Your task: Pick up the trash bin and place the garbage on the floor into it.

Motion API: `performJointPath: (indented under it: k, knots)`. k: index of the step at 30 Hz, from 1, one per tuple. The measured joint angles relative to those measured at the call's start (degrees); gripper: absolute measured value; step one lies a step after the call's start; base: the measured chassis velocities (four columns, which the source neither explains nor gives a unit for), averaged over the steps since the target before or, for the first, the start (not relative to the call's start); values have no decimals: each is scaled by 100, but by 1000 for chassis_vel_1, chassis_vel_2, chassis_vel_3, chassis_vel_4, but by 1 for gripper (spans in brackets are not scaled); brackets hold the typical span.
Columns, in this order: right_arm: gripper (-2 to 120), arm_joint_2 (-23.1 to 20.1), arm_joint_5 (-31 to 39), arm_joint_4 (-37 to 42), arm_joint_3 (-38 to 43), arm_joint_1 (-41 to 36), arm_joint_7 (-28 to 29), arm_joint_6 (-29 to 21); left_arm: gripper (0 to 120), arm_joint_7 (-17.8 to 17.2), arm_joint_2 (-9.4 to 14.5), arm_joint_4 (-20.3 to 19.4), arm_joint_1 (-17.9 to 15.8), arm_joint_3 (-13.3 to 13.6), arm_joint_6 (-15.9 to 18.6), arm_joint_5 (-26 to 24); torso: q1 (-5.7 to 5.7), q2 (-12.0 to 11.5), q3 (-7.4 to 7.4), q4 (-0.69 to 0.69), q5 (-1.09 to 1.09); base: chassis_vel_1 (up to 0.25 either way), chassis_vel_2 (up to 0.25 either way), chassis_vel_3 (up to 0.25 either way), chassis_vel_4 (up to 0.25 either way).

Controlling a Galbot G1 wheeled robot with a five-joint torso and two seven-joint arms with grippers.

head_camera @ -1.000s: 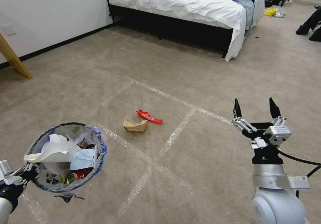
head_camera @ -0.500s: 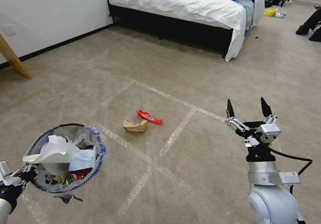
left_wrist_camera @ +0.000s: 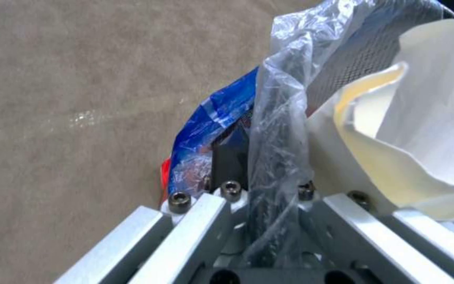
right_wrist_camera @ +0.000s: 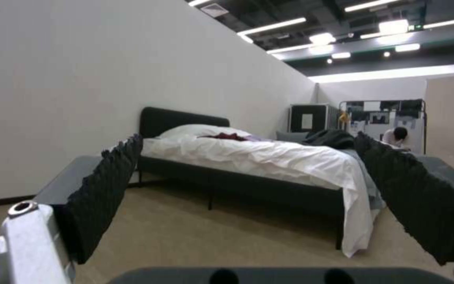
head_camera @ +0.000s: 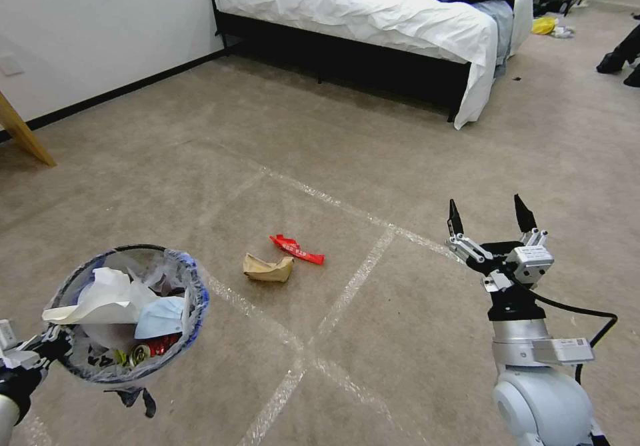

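The left end effector (head_camera: pixel 40 353) is gripping the part-filled trash bin (head_camera: pixel 130 313); the right end effector (head_camera: pixel 490 216) is hanging open, with a brown paper (head_camera: pixel 268 268) and red wrapper (head_camera: pixel 297 249) lying unpicked.

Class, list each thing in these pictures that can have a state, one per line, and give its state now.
trash bin: held up off the floor, partly filled
left gripper: shut on the bin's rim
right gripper: open, empty, raised
brown paper: crumpled, on the floor
red wrapper: lying on the floor beside the paper
bed: unmade, clothes on top
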Motion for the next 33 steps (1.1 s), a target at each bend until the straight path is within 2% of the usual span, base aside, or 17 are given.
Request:
performJointPath:
  k: [33]
  knots:
    - [100,-31,-22,-174,-65,59,-27,124,1,-9,-4,20,19,-52,2,1,0,0,-1,0,1,-93,88,94,-90]
